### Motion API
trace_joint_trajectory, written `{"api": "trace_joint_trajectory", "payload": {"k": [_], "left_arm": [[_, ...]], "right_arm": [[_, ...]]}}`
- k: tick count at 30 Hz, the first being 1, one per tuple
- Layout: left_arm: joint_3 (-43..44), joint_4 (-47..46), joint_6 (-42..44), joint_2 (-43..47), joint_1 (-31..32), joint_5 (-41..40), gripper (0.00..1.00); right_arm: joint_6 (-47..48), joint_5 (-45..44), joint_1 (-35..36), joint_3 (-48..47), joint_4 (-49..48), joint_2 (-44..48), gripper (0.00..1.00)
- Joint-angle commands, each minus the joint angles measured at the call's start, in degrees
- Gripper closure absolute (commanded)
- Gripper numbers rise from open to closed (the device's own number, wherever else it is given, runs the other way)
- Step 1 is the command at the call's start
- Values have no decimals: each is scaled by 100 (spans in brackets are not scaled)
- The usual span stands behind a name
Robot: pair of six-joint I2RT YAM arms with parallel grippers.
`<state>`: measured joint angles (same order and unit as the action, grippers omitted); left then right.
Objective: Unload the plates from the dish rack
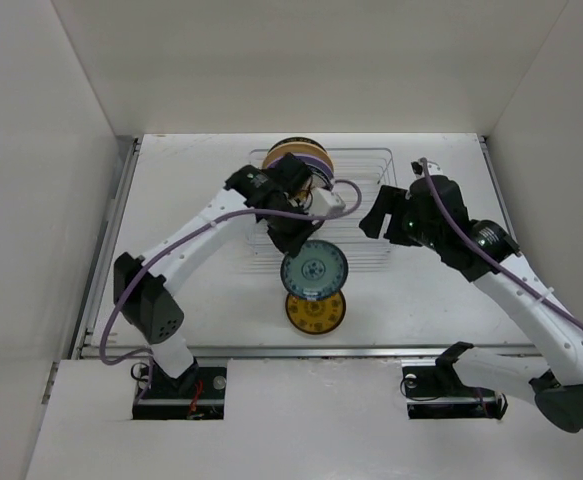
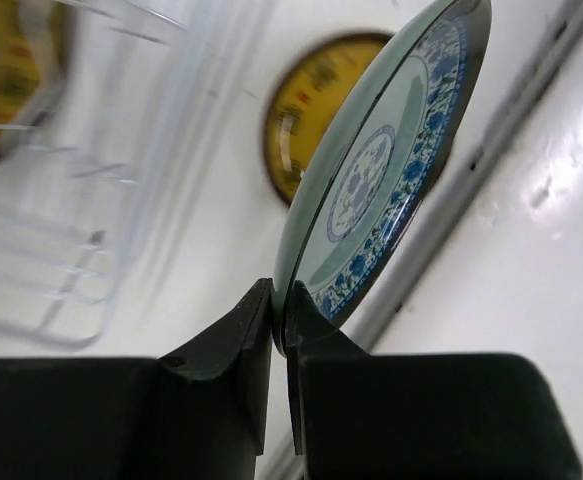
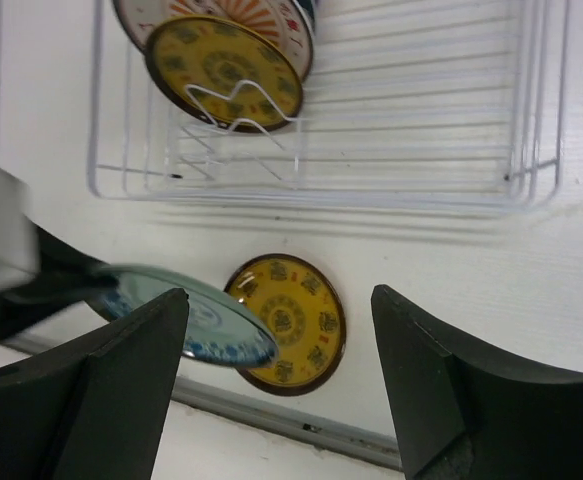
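The left gripper [image 2: 279, 330] is clamped on the rim of a pale green plate with a blue floral pattern [image 2: 371, 190]. It holds the plate tilted on edge above the table [image 1: 451, 290], toward the middle of the near edge and just beside a yellow plate with brown pattern [image 1: 315, 312] lying flat there. The right gripper [image 3: 279, 300] hangs with its fingers wide apart and nothing between them, at the right end of the dish rack [image 1: 366, 190], which sits toward the table's far edge. The other plates [image 1: 296, 158] stand upright in the rack's far left corner, among them a brown-and-yellow one [image 3: 226, 65] next to a white one with orange sunburst [image 3: 271, 20].
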<state>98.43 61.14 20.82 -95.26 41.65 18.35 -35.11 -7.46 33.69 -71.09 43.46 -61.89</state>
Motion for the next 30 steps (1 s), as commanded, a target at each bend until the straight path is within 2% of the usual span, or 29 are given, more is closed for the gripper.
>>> {"api": "trace_joint_trajectory", "payload": {"k": [1,11,16,17,24,26,29,30], "left_arm": [[-456,-120,54,-299,265,371,100],[-518,-375,54,-1029,537,267,100],[-694,-507,123,-1144,537,20,91],[-694,-507,124,-1144,537,20,82],[-747,-507,177,-1249,590,-24,61],[-686,-419,177,-1249,590,-77,53],[-528,-182,177,-1249,590,-77,31],[-466,-182,229,-1249,590,-77,29]], "right_arm": [[-268,-633,-12,-72,479,-51,20],[-330,-748,-12,174,540,318,20],[-330,-800,-12,174,540,265,19],[-330,-800,-12,174,540,265,19],[-268,-906,-12,122,540,160,19],[-268,-906,-12,69,540,159,19],[-215,-906,-12,69,540,107,19],[-215,-906,-12,69,540,107,19]]}}
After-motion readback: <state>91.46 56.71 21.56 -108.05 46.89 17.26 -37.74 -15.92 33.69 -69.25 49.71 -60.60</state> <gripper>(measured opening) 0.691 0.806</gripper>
